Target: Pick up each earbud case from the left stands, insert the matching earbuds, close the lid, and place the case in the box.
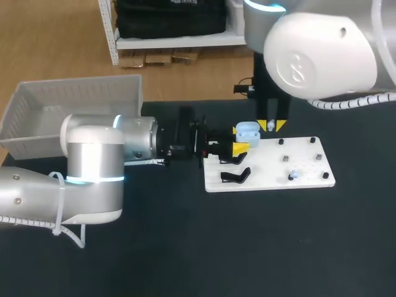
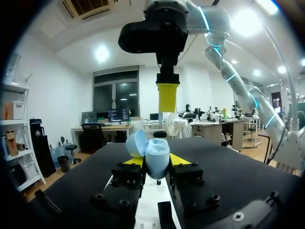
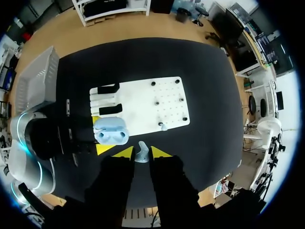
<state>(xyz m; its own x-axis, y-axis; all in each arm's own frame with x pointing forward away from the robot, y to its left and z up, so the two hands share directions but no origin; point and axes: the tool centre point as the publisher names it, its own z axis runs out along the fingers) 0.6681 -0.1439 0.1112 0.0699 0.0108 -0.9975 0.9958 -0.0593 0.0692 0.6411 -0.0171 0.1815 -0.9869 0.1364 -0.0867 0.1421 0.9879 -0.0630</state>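
The black table carries a white bin at its back-left edge and a white board right of its middle, well apart. My left arm lies low between them; my left claw is clamped on the pale blue earbud case over the board's back-left corner. The case's lid is swung open, its hollow faces up, and its long axis runs along the board's back edge. My right claw hangs just beside it, pinching an earbud. Black stands line the board's left edge; another earbud sits near its front-right corner.
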